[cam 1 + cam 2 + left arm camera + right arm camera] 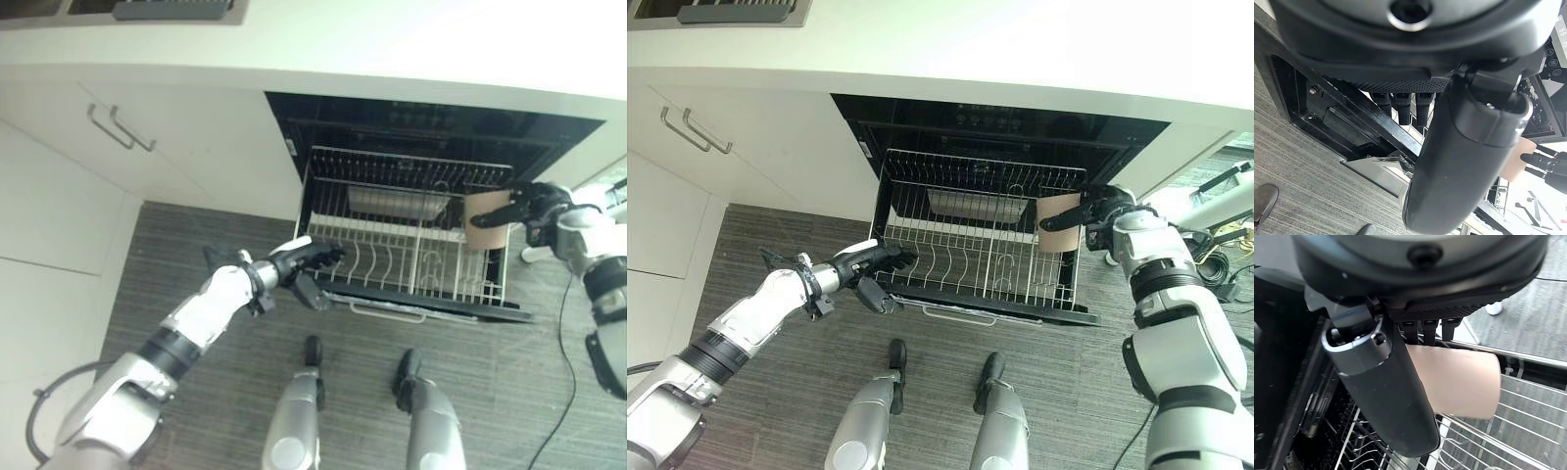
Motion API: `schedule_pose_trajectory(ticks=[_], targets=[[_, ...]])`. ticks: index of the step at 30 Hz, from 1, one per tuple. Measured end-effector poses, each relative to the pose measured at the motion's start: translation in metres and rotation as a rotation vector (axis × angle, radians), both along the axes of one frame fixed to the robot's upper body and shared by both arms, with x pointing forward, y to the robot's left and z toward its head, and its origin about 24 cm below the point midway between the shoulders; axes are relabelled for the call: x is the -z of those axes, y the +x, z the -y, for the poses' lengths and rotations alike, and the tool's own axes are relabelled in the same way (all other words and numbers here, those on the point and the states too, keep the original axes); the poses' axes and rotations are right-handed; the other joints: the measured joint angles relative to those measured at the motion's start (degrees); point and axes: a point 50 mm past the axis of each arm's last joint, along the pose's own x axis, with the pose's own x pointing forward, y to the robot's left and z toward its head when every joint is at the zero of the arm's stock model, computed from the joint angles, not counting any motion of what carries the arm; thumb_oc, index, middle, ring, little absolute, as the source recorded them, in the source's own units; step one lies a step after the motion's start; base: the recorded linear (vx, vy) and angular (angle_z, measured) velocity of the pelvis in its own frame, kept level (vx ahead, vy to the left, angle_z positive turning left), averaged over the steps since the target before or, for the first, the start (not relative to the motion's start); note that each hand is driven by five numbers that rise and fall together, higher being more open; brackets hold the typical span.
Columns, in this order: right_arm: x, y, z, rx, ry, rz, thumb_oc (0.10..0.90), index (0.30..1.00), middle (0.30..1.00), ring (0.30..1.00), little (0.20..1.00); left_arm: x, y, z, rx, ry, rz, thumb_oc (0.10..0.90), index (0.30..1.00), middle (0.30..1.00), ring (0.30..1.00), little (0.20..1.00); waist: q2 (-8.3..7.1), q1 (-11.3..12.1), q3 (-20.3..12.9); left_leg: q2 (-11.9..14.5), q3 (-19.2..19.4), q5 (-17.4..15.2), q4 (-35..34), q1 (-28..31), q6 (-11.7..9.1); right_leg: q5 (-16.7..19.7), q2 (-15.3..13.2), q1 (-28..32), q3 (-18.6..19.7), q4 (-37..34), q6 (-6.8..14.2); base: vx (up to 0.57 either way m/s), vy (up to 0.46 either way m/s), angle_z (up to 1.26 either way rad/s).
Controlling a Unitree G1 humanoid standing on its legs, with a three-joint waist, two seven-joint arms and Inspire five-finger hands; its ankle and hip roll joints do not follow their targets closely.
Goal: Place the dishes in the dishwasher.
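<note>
A tan cup [1059, 223] is released by the right hand [1095, 211] at the rack's [950, 259] right edge. The left hand [306, 262] is held released at the rack's front left corner.

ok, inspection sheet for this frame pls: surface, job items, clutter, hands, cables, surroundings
Surface: grey striped floor in front of the open dishwasher.
Job's things: pulled-out wire rack holding a grey tray-like dish at its back; tan cup resting in the rack's right side.
Clutter: nothing seen.
Hands: right hand open at the cup; left hand with fingers straight at the rack's front left corner, holding nothing.
Cables: cables and yellow cord on the floor at far right.
Surroundings: white counter above the dishwasher, white cabinets with bar handles to the left.
</note>
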Motion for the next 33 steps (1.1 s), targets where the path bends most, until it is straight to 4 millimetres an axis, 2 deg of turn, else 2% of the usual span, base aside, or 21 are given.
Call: schedule_pose_trajectory(ticks=[11,14,15,17,18,20,22,25,26,28,30,33], targets=[[-0.04,-0.002,-0.007,-0.098,-0.141,0.073,0.8,0.9,0.9,0.9,0.9,0.002,-0.004,-0.007,-0.033,-0.02,0.013,0.8,0.9,0.9,0.9,0.9,-0.28,-0.44,-0.02,0.08,0.09,0.03,0.15,0.1,0.05,0.25,0.07,0.11,0.08,-0.03,-0.05,-0.01,0.0,0.0],[-0.046,-0.004,-0.004,-0.093,-0.149,0.09,0.8,0.9,0.9,0.9,0.9,0.006,-0.006,-0.013,-0.066,-0.026,0.017,0.8,0.9,0.9,0.9,0.9,-1.43,-0.75,-0.01,0.39,0.07,0.03,0.31,0.66,0.04,0.35,0.45,0.82,0.07,-0.22,-0.18,0.01,-0.001,-0.01],[-0.049,-0.004,-0.008,-0.111,-0.152,0.109,0.8,0.9,0.9,0.9,0.9,0.008,-0.009,-0.018,-0.09,-0.046,0.024,0.8,0.9,0.9,0.9,0.9,-1.84,-1.32,-0.05,0.39,0.18,0.01,0.22,1.11,0.05,0.35,0.47,1.23,0.18,-0.36,-0.18,0.07,-0.006,-0.02],[-0.055,-0.007,-0.009,-0.112,-0.148,0.155,0.8,0.9,0.9,0.9,0.9,0.012,-0.012,-0.021,-0.113,-0.055,0.031,0.8,0.9,0.9,0.9,0.9,-2.12,-1.85,-0.08,0.45,0.22,0.01,0.25,1.27,0.04,0.38,0.6,1.37,0.28,-0.41,-0.13,0.1,0.001,-0.02],[-0.049,-0.017,-0.012,-0.122,-0.082,0.234,0.8,0.9,0.9,0.9,0.9,0.013,-0.016,-0.023,-0.15,-0.104,0.057,0.8,0.9,0.9,0.9,0.9,-2.36,-1.78,-0.06,0.64,0.22,-0.11,0.16,1.88,0.12,0.38,0.88,2.11,0.39,-0.81,-0.13,0.07,0.007,-0.05],[-0.034,-0.028,-0.019,-0.172,-0.041,0.277,0.8,0.9,0.9,0.9,0.9,0.023,-0.026,-0.031,-0.203,-0.132,0.068,0.8,0.9,0.9,0.9,0.9,-2.88,-2.43,-0.29,0.79,0.42,-0.38,0.05,2.69,0.1,0.39,1.11,2.91,0.56,-1.31,-0.12,0.08,-0.008,-0.06],[0.004,-0.053,-0.029,-0.171,0.086,0.35,0.8,0.9,0.9,0.9,0.9,0.033,-0.039,-0.037,-0.268,-0.186,0.089,0.8,0.9,0.9,0.9,0.9,-3.64,-3.33,-0.71,0.95,0.64,-1.0,0.12,3.64,-0.08,-0.02,1.33,3.67,0.95,-1.32,0.12,0.11,-0.031,-0.11],[0.081,-0.099,-0.059,-0.156,0.327,0.301,0.8,0.9,0.9,0.9,0.9,0.046,-0.057,-0.053,-0.372,-0.233,0.095,0.8,0.9,0.9,0.9,0.9,-4.41,-5.69,-1.22,1.59,1.89,-2.15,0.77,4.87,-0.28,-0.32,1.91,4.51,2.03,-1.35,0.19,0.09,-0.017,-0.18],[0.096,-0.105,-0.064,-0.16,0.347,0.252,0.8,0.9,0.9,0.9,0.9,0.048,-0.059,-0.054,-0.387,-0.234,0.091,0.8,0.9,0.9,0.9,0.9,-4.39,-6.63,-1.23,1.54,2.12,-2.19,0.77,5.05,-0.26,-0.31,1.89,4.52,2.36,-1.25,0.21,0.08,0.001,-0.17],[0.121,-0.121,-0.069,-0.114,0.426,0.219,0.8,0.9,0.9,0.9,0.9,0.053,-0.063,-0.057,-0.439,-0.27,0.102,0.8,0.9,0.9,0.9,0.9,-4.39,-7.01,-1.23,1.85,2.79,-2.7,0.97,5.64,-0.17,-0.33,2.08,4.67,3.16,-1.0,0.21,0.08,0.006,-0.16],[0.123,-0.124,-0.07,-0.119,0.442,0.216,0.8,0.9,0.9,0.9,0.9,0.055,-0.065,-0.058,-0.464,-0.281,0.104,0.8,0.9,0.9,0.9,0.9,-4.42,-7.73,-1.25,1.9,3.21,-3.0,1.09,5.96,0.07,-0.31,2.13,4.6,3.75,-0.81,0.19,0.11,0.01,-0.14],[0.114,-0.123,-0.077,-0.169,0.461,0.268,0.8,0.9,0.9,0.9,0.9,0.062,-0.072,-0.063,-0.507,-0.294,0.089,0.8,0.9,0.9,0.9,0.9,-5.1,-8.06,-2.89,2.31,3.88,-3.2,1.39,6.08,-0.01,-0.27,2.44,4.32,4.25,-0.65,0.14,0.11,0.061,-0.11]])
